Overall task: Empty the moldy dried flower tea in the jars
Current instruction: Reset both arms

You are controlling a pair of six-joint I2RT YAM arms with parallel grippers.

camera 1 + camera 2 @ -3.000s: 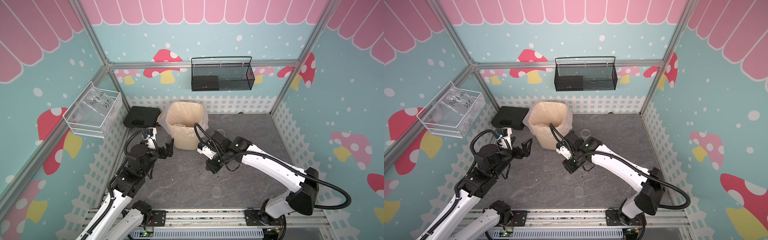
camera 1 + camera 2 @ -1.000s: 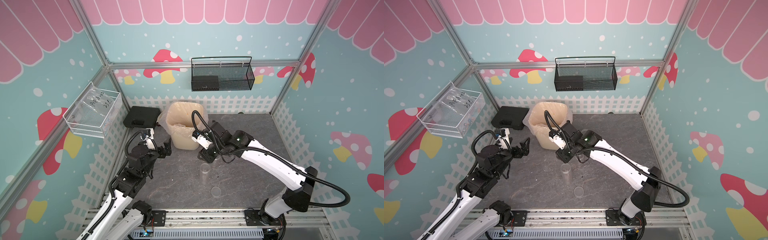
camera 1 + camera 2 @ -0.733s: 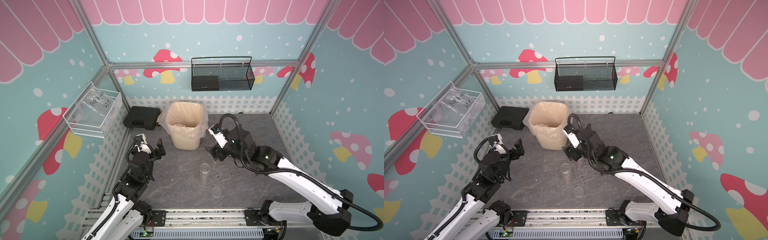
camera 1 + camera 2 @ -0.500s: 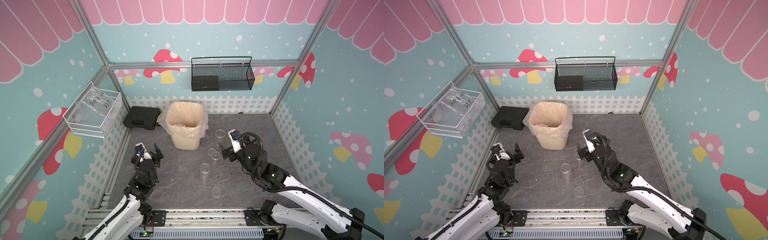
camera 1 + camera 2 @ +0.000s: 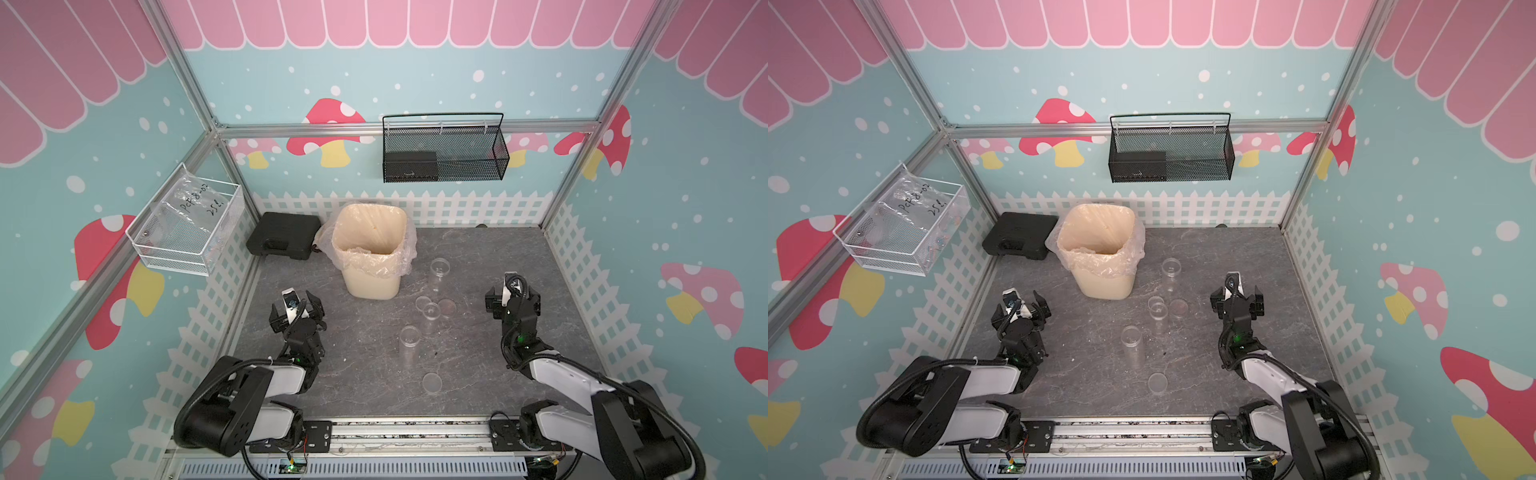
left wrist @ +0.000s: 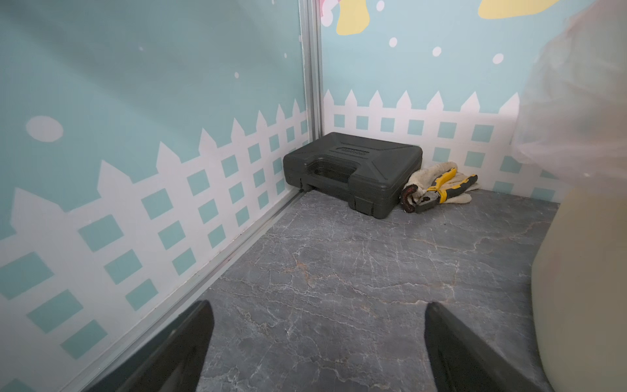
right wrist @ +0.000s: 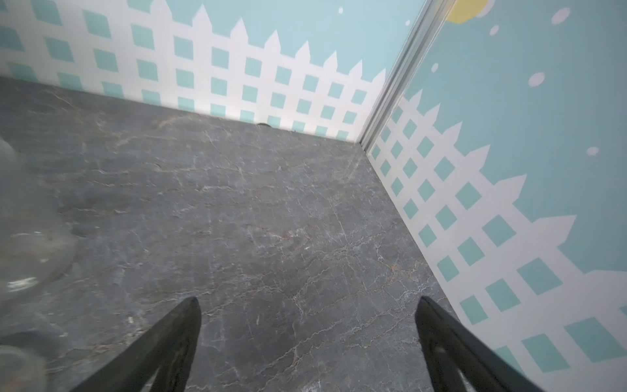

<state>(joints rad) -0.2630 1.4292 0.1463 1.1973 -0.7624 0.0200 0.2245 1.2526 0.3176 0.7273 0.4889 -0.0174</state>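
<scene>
Three jars (image 5: 409,337) stand lidless, seemingly empty, near the bin (image 5: 371,286), no tea in sight, so we judge it done; left gripper (image 5: 295,306) and right gripper (image 5: 513,298) gape, holding nothing.

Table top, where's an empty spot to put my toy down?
Bare patches: the back corner between the jars and the right fence; the stretch between the left gripper and the jars, in front of the bin. Crowded: the middle, where three jars and lids cluster.
</scene>
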